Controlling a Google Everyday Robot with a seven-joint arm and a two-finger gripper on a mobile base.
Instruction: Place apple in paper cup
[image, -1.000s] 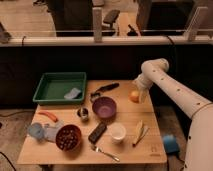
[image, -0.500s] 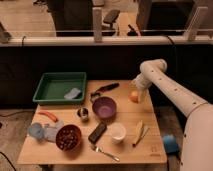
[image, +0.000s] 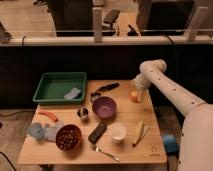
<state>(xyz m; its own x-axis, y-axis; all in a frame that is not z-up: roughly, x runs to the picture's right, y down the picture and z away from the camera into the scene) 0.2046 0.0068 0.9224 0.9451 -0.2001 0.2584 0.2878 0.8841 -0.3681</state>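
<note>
- Over the last second the tool (image: 136, 91) has barely shifted. It hangs right at the apple (image: 134, 97), far right of the tabletop (image: 127, 114).
- I cannot tell whether it is clamped.
- The paper cup (image: 118, 132) is well apart, so I judge the transfer not started.

A light wooden table (image: 127, 159) carries everything, with a purple bowl (image: 104, 107) near its middle. Behind and left of the bowl lies a green tray (image: 44, 86), and just behind it a black-handled tool (image: 105, 89). A small metal cup (image: 83, 113) stands just left of the bowl, with a carrot (image: 48, 115) and a blue cup (image: 35, 130) farther left. In front of the bowl are a red bowl (image: 68, 137), a black block (image: 97, 132), a fork (image: 105, 153), the paper cup (image: 118, 132) and a banana (image: 139, 132). To the bowl's right is the apple (image: 134, 96), with the gripper (image: 136, 89) right at it.
</note>
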